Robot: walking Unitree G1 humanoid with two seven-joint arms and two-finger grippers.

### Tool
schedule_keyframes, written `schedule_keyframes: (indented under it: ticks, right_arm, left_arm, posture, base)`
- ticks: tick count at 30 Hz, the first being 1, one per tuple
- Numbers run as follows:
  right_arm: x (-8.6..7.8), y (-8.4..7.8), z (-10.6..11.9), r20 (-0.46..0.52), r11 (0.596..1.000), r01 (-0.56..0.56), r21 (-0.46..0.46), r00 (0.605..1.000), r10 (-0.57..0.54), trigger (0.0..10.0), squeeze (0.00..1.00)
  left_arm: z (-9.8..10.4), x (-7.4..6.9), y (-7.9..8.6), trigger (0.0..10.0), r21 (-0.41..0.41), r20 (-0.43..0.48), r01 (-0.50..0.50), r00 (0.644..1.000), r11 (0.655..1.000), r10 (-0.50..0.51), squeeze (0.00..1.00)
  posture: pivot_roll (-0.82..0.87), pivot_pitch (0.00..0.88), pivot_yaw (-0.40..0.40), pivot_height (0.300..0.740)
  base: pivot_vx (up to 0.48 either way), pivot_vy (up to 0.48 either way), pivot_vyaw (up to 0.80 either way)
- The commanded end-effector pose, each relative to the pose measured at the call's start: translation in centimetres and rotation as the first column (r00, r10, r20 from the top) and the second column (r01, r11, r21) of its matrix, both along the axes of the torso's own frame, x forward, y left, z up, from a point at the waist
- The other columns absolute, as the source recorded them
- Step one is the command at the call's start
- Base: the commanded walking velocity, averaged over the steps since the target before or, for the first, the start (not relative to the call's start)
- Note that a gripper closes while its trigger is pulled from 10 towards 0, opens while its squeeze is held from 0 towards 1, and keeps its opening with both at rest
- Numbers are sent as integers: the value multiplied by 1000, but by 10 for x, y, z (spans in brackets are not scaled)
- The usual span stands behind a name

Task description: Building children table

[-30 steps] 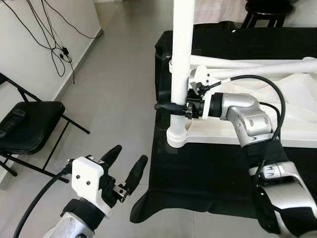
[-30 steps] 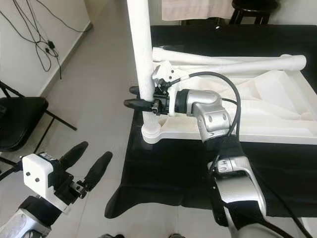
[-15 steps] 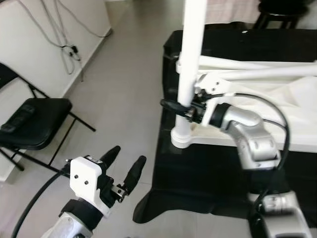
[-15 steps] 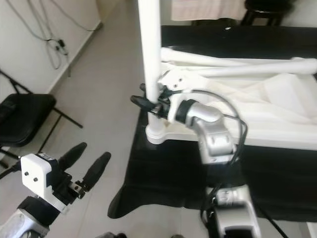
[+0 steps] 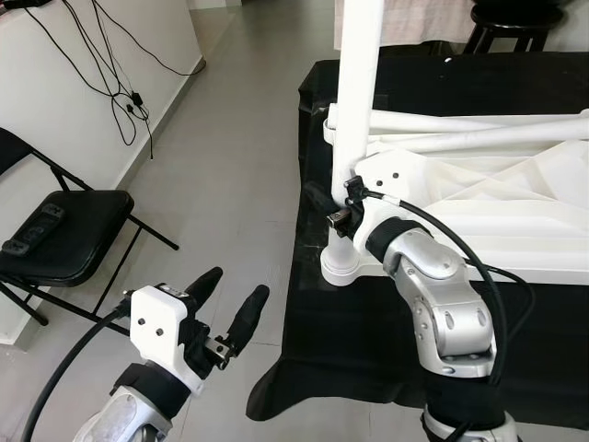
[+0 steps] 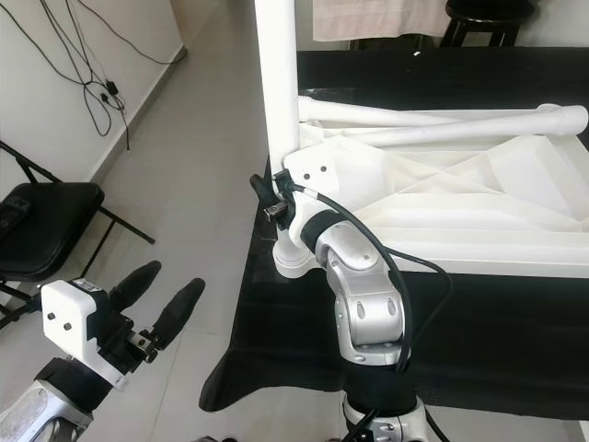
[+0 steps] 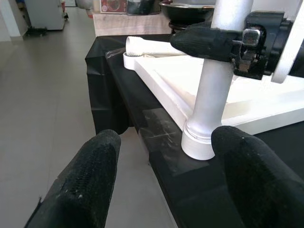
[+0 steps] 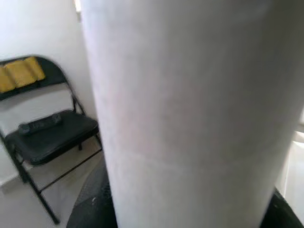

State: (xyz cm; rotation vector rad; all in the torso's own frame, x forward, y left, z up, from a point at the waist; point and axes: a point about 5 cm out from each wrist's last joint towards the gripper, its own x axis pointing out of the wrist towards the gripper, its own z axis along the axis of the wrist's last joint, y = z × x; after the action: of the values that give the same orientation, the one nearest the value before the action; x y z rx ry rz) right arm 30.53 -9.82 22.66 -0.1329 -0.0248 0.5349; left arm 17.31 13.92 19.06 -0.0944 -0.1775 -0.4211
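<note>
A white table top [image 5: 479, 212] lies upside down on a black-covered surface [image 5: 368, 341]. One white table leg [image 5: 357, 101] stands upright in its near left corner socket. My right gripper [image 5: 329, 204] is shut on this leg just above the socket, one black finger [image 7: 204, 42] lying across it. The leg [image 8: 190, 109] looms close in the right wrist view. Two loose legs [image 5: 479, 138] rest across the table top. My left gripper [image 5: 235, 285] hangs open over the floor, left of the corner and pointing toward the socket [image 7: 199, 142].
A black folding chair [image 5: 55, 230] stands on the left by the white wall, with cables [image 5: 110, 74] hanging down it. A dark stool [image 5: 515, 18] stands behind the covered surface. Grey tiled floor [image 5: 221, 166] lies open between the chair and the table.
The right arm has swung round, so its wrist now sits in front of the leg rather than to its right, still gripping. The camera shifted. The left gripper has barely moved.
</note>
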Motion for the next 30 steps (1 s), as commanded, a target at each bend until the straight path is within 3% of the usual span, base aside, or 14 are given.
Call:
schedule_keyframes:
  ticks: [1, 3, 4, 5, 8, 9, 11, 12, 13, 16, 22, 23, 24, 30]
  right_arm:
    - [-1, 10, -21, -147, 992, -122, 38, 981, 127, 10000, 1000]
    - [-1, 10, -21, -147, 992, -122, 38, 981, 127, 10000, 1000]
    - [-2, 13, -14, -119, 977, -205, 61, 970, 211, 10000, 1000]
    - [-2, 13, -14, -119, 977, -205, 61, 970, 211, 10000, 1000]
    - [-1, 8, 0, -30, 882, -472, -7, 881, 471, 10000, 1000]
    - [5, 3, -1, -43, 853, -518, -61, 855, 516, 10000, 427]
    - [8, 0, -3, -59, 837, -538, -94, 843, 535, 10000, 427]
    - [12, -1, -2, -60, 819, -559, -131, 829, 557, 10000, 0]
    - [12, -1, -2, -60, 819, -559, -131, 829, 557, 10000, 0]
    - [23, 0, 8, -62, 761, -630, -156, 775, 629, 10000, 0]
    - [30, 2, 14, -68, 727, -671, -146, 740, 669, 10000, 0]
    - [36, 2, 18, -62, 710, -691, -135, 721, 690, 8980, 0]
    - [41, 2, 20, -57, 696, -708, -120, 705, 707, 0, 0]
    - [47, -4, 21, -68, 666, -735, -127, 677, 733, 0, 0]
  left_arm:
    - [-2, -1, 2, 10000, 3, -12, 5, 1000, 1000, -5, 0]
    - [-2, -1, 2, 10000, 3, -12, 5, 1000, 1000, -5, 0]
    - [-2, -1, 1, 10000, 2, -12, 11, 1000, 1000, -11, 0]
    - [-2, -1, 1, 10000, 2, -12, 11, 1000, 1000, -11, 0]
    - [-1, -2, -3, 10000, -7, -9, 18, 1000, 1000, -18, 0]
    - [-1, -3, -4, 10000, -11, -8, 17, 1000, 1000, -17, 0]
    - [-1, -3, -5, 10000, -14, -7, 17, 1000, 1000, -17, 0]
    - [-1, -4, -6, 10000, -16, -7, 17, 1000, 1000, -17, 0]
    - [-1, -4, -6, 10000, -16, -7, 17, 1000, 1000, -17, 0]
    - [0, -4, -7, 10000, -21, -7, 18, 1000, 1000, -18, 0]
    - [1, -5, -7, 10000, -24, -7, 20, 1000, 1000, -20, 0]
    - [1, -6, -8, 10000, -25, -8, 21, 1000, 999, -21, 0]
    - [1, -6, -8, 10000, -26, -8, 21, 1000, 999, -22, 0]
    - [1, -8, -9, 10000, -31, -11, 22, 1000, 999, -22, 0]
  posture:
    - [-11, 186, 52, 740]
    - [-11, 186, 52, 740]
    - [-11, 186, 52, 740]
    - [-11, 186, 52, 740]
    - [4, 200, 35, 740]
    - [5, 203, 33, 740]
    - [7, 204, 31, 740]
    - [15, 207, 27, 740]
    - [15, 207, 27, 740]
    - [19, 213, 22, 740]
    - [27, 215, 18, 740]
    - [30, 215, 17, 740]
    - [30, 217, 17, 740]
    - [32, 218, 16, 740]
  base:
    - [0, 0, 0]
    - [0, 0, 0]
    - [0, 0, 0]
    - [0, 0, 0]
    - [0, 0, 0]
    - [0, 0, 0]
    - [0, 0, 0]
    - [0, 0, 0]
    - [0, 0, 0]
    - [0, 0, 0]
    - [0, 0, 0]
    - [0, 0, 0]
    - [0, 0, 0]
    - [0, 0, 0]
